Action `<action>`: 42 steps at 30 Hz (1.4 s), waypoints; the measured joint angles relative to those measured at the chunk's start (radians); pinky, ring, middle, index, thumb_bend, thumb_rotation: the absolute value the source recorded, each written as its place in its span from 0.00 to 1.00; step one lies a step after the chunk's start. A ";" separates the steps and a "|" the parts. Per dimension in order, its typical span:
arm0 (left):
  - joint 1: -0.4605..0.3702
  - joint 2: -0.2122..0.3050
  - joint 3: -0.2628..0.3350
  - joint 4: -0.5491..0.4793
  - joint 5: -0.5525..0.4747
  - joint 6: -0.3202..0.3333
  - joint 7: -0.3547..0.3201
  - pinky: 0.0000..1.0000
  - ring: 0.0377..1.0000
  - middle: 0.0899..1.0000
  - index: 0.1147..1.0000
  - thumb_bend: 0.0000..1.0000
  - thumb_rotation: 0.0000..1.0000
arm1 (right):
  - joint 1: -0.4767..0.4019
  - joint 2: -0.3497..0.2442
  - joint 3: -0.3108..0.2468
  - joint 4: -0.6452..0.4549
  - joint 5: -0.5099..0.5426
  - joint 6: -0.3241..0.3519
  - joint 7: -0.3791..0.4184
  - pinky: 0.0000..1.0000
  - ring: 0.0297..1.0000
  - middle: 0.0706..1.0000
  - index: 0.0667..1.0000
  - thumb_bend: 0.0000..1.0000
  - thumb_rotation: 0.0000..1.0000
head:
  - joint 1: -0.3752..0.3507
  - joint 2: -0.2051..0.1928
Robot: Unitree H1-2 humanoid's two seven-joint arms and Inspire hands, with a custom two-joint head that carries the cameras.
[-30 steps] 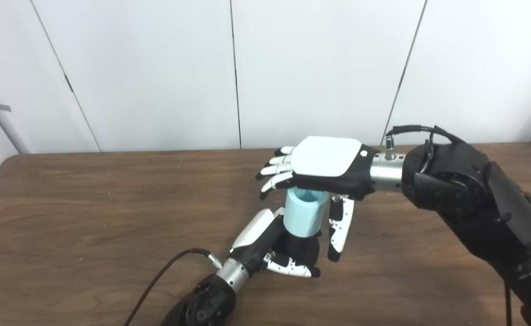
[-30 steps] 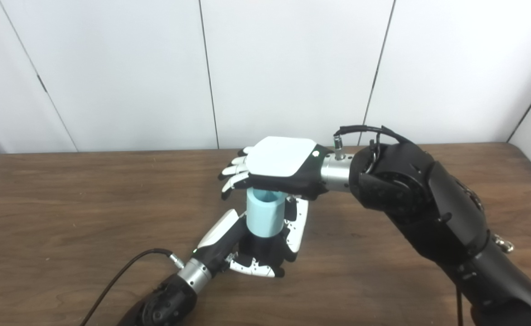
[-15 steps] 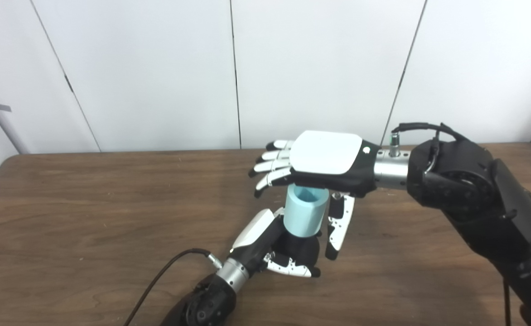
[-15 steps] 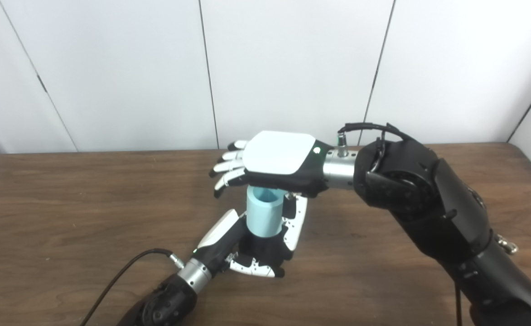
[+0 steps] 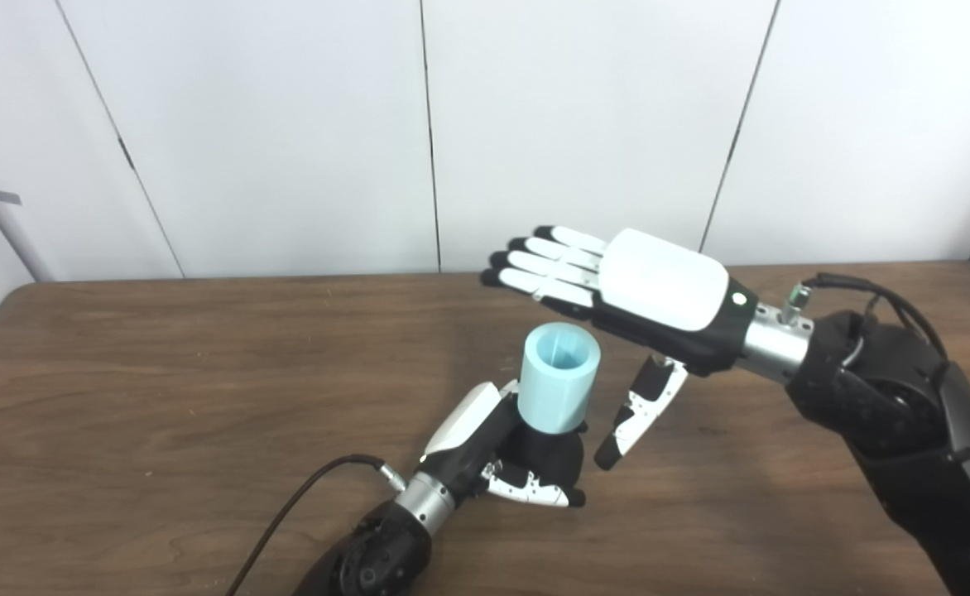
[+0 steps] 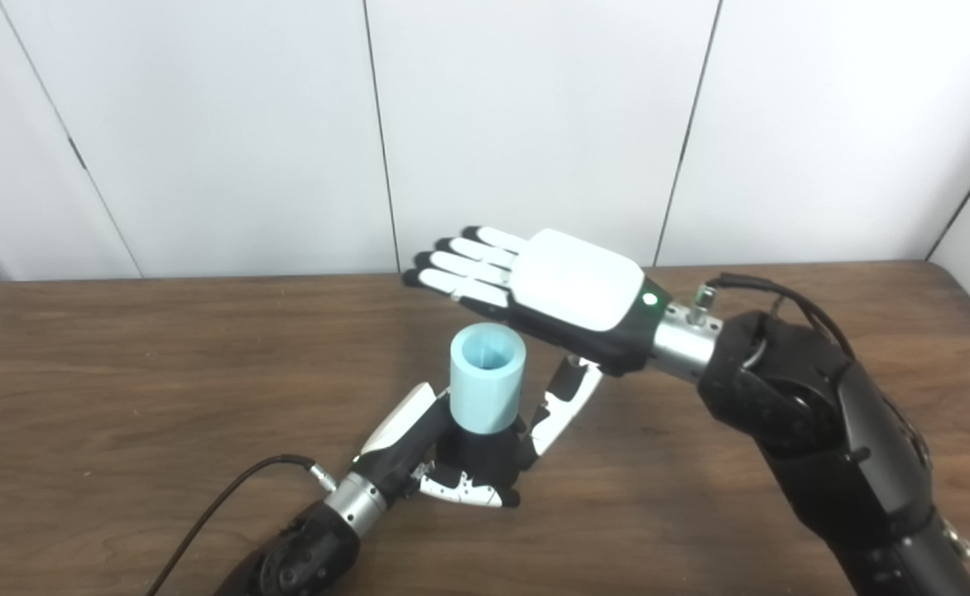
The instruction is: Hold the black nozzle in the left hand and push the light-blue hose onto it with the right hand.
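Note:
A short light-blue hose [image 5: 559,379] stands upright with its hollow top showing, seated on the black nozzle [image 5: 547,451]. My left hand [image 5: 497,457] is shut on that nozzle near the table's front middle, and its fingers hide much of the nozzle. Up and to the right of the hose hovers my right hand [image 5: 634,285], open, palm down, fingers stretched flat toward the left. It touches nothing, and its thumb [image 5: 641,403] hangs down just right of the hose.
The brown wooden table [image 5: 162,389] runs back to a white panelled wall [image 5: 286,124]. A black cable [image 5: 286,513] trails from my left wrist to the front edge. My bulky right forearm [image 5: 907,430] fills the right side.
My right hand has lifted off the hose top and drawn back to the right, fingers straightening. The hose and my left hand have stayed put.

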 measured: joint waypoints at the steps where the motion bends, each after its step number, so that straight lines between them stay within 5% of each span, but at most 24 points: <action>1: 0.000 0.000 0.000 0.000 0.000 0.000 0.000 1.00 0.94 0.82 0.42 0.52 0.07 | 0.009 0.006 -0.004 -0.001 0.002 0.002 -0.009 1.00 1.00 1.00 1.00 0.88 0.56 | -0.002 0.005; 13: -0.001 0.002 -0.001 0.001 -0.004 -0.001 -0.001 1.00 0.94 0.82 0.42 0.52 0.07 | 0.076 0.014 -0.023 0.034 -0.025 -0.039 -0.101 1.00 1.00 1.00 1.00 0.85 0.53 | -0.003 0.003; 42: 0.012 0.001 -0.008 -0.025 -0.011 0.016 -0.024 1.00 0.94 0.82 0.42 0.52 0.07 | 0.092 -0.026 0.058 0.028 -0.108 -0.081 -0.102 1.00 1.00 1.00 1.00 0.86 0.48 | 0.005 0.031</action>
